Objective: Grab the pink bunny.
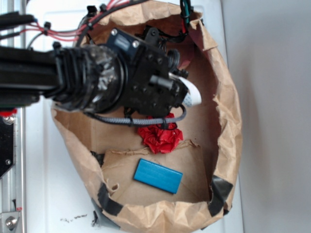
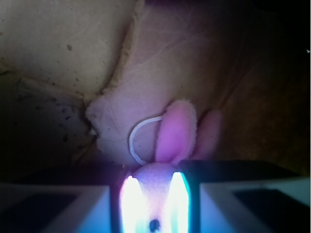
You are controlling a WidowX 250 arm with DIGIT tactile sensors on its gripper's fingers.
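Between glare-washed fingers (image 2: 133,201), pink bunny (image 2: 177,133), body mostly hidden.

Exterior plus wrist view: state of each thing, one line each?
pink bunny: between the gripper fingers, ears and white string loop sticking out past them; hidden under the arm in the exterior view.
gripper: down in the bag, closed on the bunny.
red paper ball: crumpled, on the bag floor, free.
blue block: lying flat, untouched.
paper bag: open, rim rolled, taped.

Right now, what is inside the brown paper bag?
In the paper bag: a red paper ball, a blue block and the pink bunny, its body between the jaws. The arm covers the rest.
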